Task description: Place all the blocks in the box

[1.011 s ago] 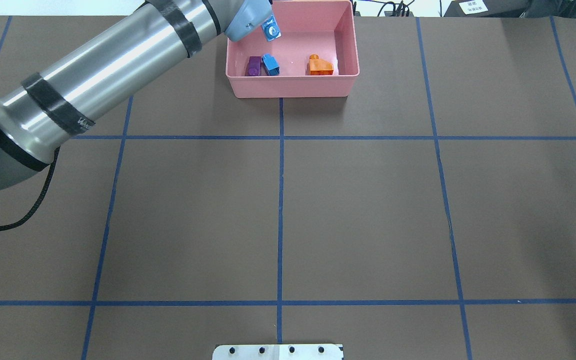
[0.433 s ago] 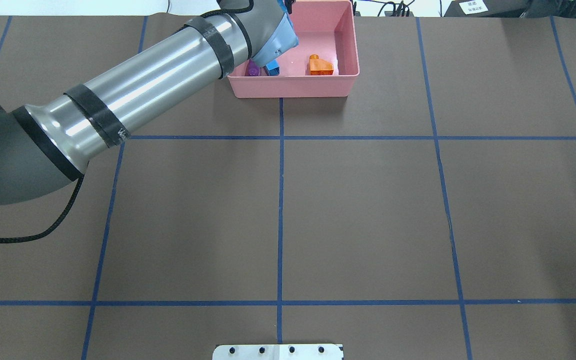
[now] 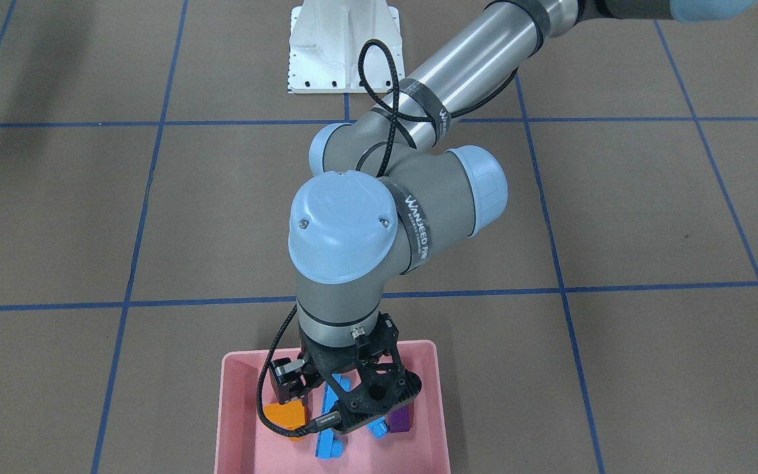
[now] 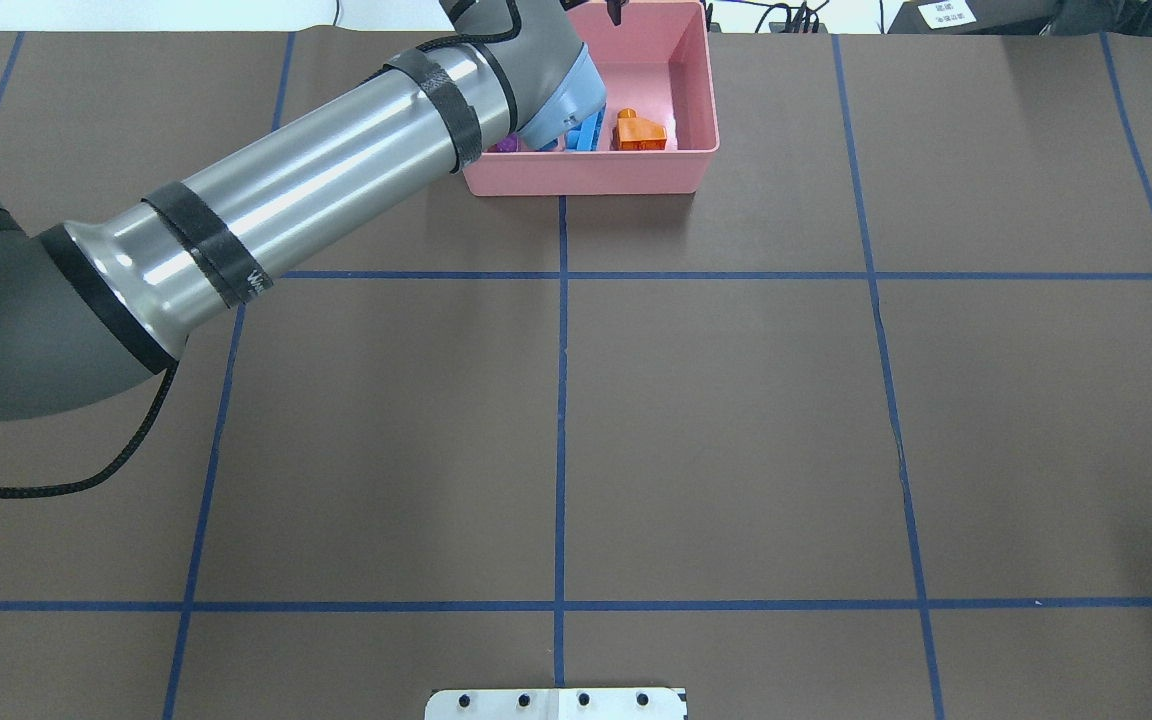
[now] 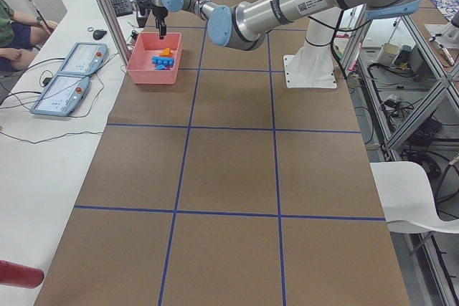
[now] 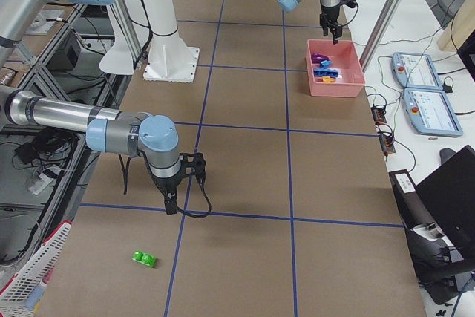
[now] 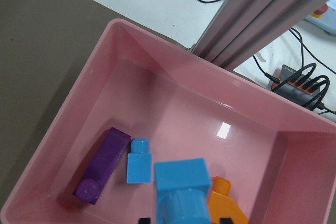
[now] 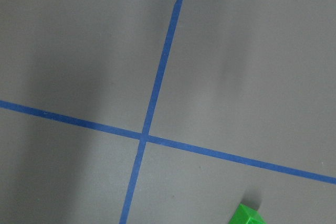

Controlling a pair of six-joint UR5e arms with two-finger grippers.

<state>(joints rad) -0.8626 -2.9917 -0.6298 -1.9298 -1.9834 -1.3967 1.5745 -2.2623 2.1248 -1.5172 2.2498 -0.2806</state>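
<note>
If the left gripper (image 6: 335, 37), spread empty above the box (image 7: 210, 103), dips, it could strike the long blue bar (image 7: 181, 179) inside.

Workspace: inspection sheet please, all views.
surface: brown mat with blue tape grid.
job's things: orange block, purple bar, small blue cube, long blue bar in pink box; green block on the mat, outside it.
clutter: red object beside the mat.
grippers: left gripper open over the box; right gripper high over the mat, state cannot tell.
cables: black cable along left arm.
surroundings: two pendants, white chair, a seated person.
</note>
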